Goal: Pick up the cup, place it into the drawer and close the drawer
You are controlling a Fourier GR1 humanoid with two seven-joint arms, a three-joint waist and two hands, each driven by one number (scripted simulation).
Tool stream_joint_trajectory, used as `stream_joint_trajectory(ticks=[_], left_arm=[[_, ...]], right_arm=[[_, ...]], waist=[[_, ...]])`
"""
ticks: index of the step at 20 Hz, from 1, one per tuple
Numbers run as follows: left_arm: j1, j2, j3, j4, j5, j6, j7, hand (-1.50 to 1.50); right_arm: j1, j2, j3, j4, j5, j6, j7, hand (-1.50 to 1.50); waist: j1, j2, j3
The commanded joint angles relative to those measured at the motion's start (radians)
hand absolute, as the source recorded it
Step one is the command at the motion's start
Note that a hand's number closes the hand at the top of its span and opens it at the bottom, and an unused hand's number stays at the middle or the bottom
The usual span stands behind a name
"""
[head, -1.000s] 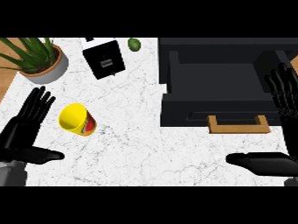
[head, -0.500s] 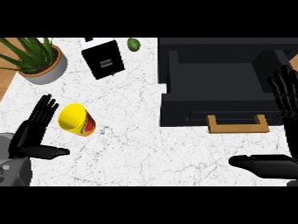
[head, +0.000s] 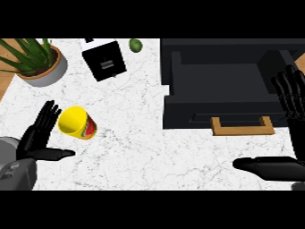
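A yellow cup [head: 76, 123] with a red and green band stands upright on the white marble counter, left of centre. My left hand [head: 37, 138] is open just left of the cup, fingers straight and pointing up, thumb out toward the right; its fingertips are beside the cup's rim. The dark drawer [head: 229, 89] stands pulled open at the upper right, with a wooden handle [head: 243, 126] on its front. My right hand [head: 300, 129] is open at the right edge, fingers up beside the drawer, thumb stretched left below the handle.
A potted plant [head: 34, 62] stands at the upper left. A black box [head: 103, 60] and a small green fruit [head: 136, 44] sit at the back of the counter [head: 154, 156]. Wood floor shows at the far left and right edges.
My left hand has moved down and to the right, closer to the cup. The right hand, cup and drawer have stayed in place.
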Motion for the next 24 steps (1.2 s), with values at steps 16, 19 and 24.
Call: stream_joint_trajectory(ticks=[16,19,24], left_arm=[[-0.062,-0.001,-0.01,0.205,-0.056,-0.053,-0.245,-1.5],[-0.111,-0.014,0.002,0.218,-0.049,-0.016,-0.218,-1.5],[-0.115,-0.015,0.01,0.211,-0.032,-0.1,-0.225,-1.5]], right_arm=[[-0.001,-0.002,-0.01,-0.017,-0.045,0.036,0.019,-1.5],[-0.007,0.004,0.015,0.03,0.011,0.025,-0.015,-1.5],[-0.035,0.005,0.012,0.018,-0.002,0.017,0.039,-1.5]], waist=[[-0.016,0.007,-0.003],[-0.017,0.008,-0.003],[-0.017,0.008,-0.003]])
